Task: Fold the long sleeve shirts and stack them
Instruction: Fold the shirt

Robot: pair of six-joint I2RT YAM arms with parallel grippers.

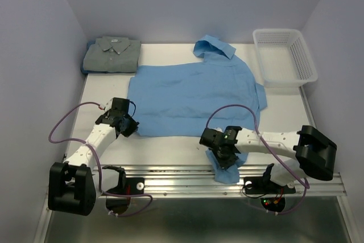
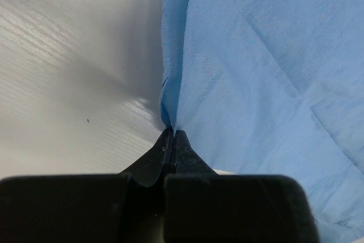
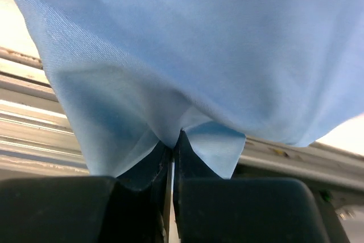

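We see the light blue shirt (image 1: 193, 98) spread flat across the middle of the counter (image 1: 170, 147), one sleeve folded over at 12 o'clock, toward the far wall. The body lies mostly smooth, with a few shallow creases.

At about 8 o'clock from the shirt's centre, the left gripper (image 1: 134, 126) sits low at the shirt's near-left corner. In the left wrist view, this gripper (image 2: 172, 133) has its jaws pressed together on the very edge of the blue cloth. The fabric rises away from the tips in a narrow fold, with bare counter to its left.

At about 5 o'clock, the right gripper (image 1: 226, 160) is at the near edge of the counter. A piece of blue cloth hangs from it over the metal rail (image 1: 170, 177). In the right wrist view, its jaws (image 3: 175, 139) are closed tight on a bunched fold of that cloth, which drapes loosely above and to both sides of the tips. The arm hides where this piece joins the body, so we cannot tell which part of the shirt it is.

The grey-green shirt (image 1: 112, 55) lies folded into a neat rectangle at 10 o'clock in the far-left corner, collar up, just beside the blue shirt's far-left edge. A white mesh basket (image 1: 307, 64) stands at 2 o'clock in the far-right corner.
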